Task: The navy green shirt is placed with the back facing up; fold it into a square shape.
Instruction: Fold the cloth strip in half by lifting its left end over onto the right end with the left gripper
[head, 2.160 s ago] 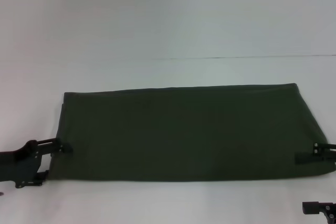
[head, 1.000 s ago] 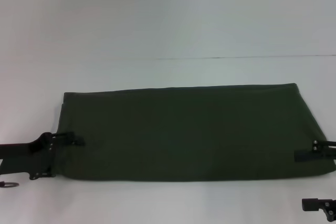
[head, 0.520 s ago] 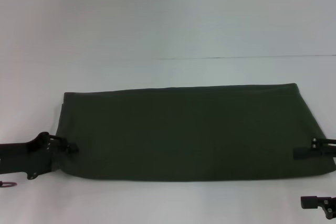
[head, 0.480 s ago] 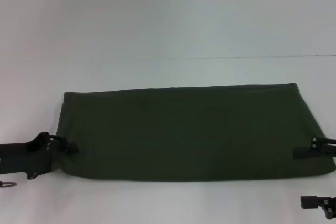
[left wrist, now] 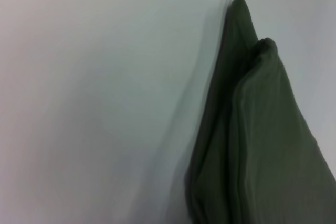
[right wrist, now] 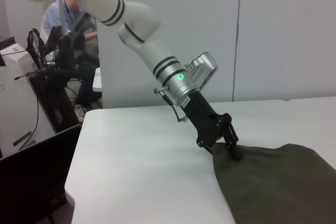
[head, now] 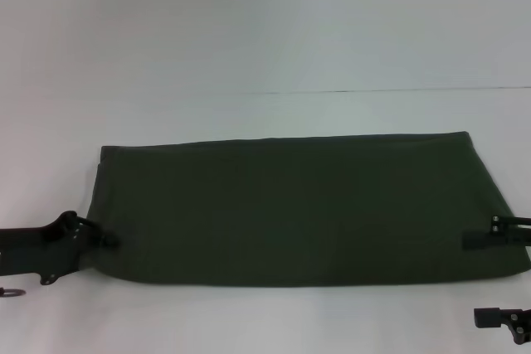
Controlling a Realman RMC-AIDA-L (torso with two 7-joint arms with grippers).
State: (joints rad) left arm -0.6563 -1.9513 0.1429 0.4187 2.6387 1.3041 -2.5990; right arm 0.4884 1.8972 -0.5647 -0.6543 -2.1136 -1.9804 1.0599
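Note:
The navy green shirt (head: 299, 209) lies flat on the white table as a long folded band, running left to right. My left gripper (head: 105, 241) sits at the near part of its left edge, closing on the cloth. The right wrist view shows that left gripper (right wrist: 232, 150) closing on the edge of the shirt (right wrist: 278, 182). In the left wrist view the shirt (left wrist: 257, 145) shows layered folds rising to a peak. My right gripper (head: 473, 280) is at the near right corner, open, one finger (head: 479, 240) hovering over the cloth and the other off it above the table.
The white table (head: 265, 55) stretches well beyond the shirt, with a seam line across it. In the right wrist view the table's edge (right wrist: 79, 129) is at the left, with a seated person (right wrist: 63, 14) and equipment beyond it.
My left gripper moved in to the shirt's left edge and is closing on the cloth. The right gripper and the shirt have barely moved.

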